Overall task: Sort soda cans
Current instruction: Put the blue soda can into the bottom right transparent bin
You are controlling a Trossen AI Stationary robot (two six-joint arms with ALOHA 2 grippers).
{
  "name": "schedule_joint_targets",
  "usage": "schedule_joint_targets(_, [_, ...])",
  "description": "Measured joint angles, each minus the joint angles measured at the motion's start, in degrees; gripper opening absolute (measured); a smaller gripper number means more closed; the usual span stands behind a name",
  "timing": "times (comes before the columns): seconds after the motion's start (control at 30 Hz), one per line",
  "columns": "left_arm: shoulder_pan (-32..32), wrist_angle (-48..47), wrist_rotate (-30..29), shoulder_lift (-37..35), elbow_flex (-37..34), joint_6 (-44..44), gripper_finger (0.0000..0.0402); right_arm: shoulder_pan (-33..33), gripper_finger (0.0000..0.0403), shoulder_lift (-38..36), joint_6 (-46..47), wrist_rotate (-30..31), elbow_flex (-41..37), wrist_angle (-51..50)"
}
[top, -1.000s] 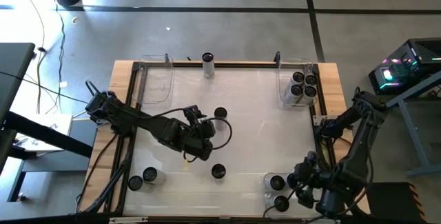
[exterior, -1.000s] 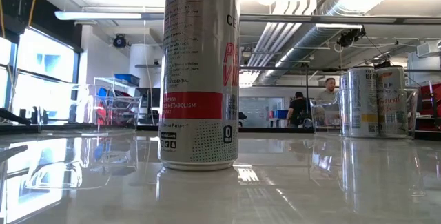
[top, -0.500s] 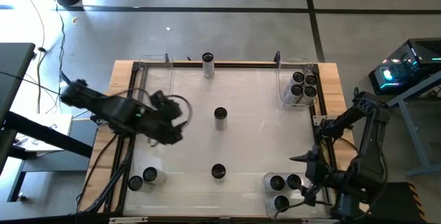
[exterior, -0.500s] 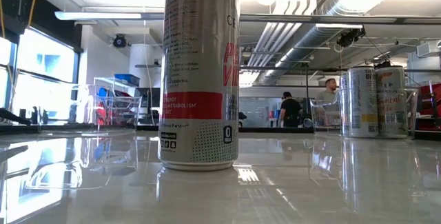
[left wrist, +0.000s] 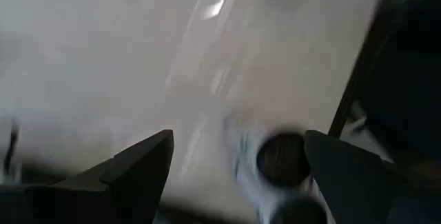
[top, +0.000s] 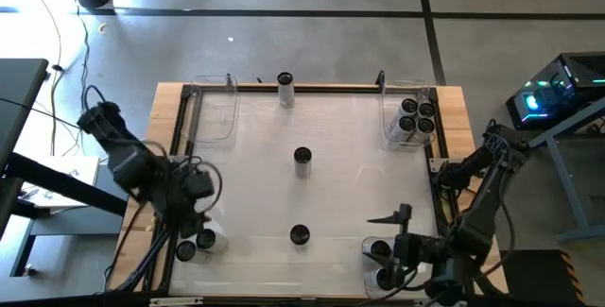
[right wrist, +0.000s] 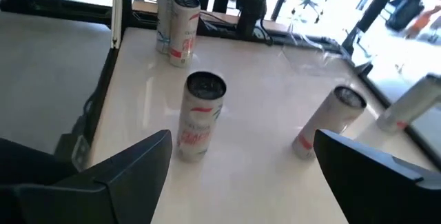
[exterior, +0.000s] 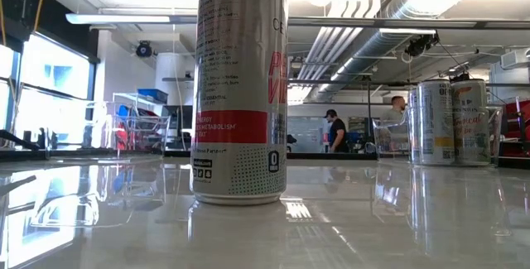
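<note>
Soda cans show in the high view: one at the far edge (top: 285,82), one at the table's centre (top: 302,156), one nearer (top: 299,235), two near the left corner (top: 196,245), several in the far right bin (top: 416,118), and three in the near right bin (top: 381,262). All stand upright on their bases. My left gripper (top: 197,214) (left wrist: 238,162) is open, just above the near left pair (left wrist: 282,158). My right gripper (top: 392,230) (right wrist: 241,162) is open over the near right bin, pointing toward the table's left, at the nearer can (right wrist: 202,114) and the centre can (right wrist: 329,122).
A clear bin (top: 216,109) sits at the far left corner. A dark frame (top: 181,156) runs round the table top. In the low view one can (exterior: 240,87) stands close in front, the far right bin's cans (exterior: 447,120) stand at the right, and people stand in the room behind.
My left gripper has drawn back from beside the centre can toward the table's left edge and then toward the near left pair of cans, staying open. My right gripper has lifted off the near right bin and turned toward the table's left. No can has moved.
</note>
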Motion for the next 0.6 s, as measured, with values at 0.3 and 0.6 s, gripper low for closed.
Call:
schedule_joint_targets(0.3, [-11.07,-7.81,12.34,10.67,3.0,-18.29,0.0319,-1.42,0.0351,0.0,-7.51,-0.51,-0.02,-0.01])
schedule_joint_targets(0.6, [-13.19,-4.71,25.02,13.66,3.0,-24.87,0.0319,-1.37,0.0351,0.0,-11.39,-2.65,-0.02,-1.59])
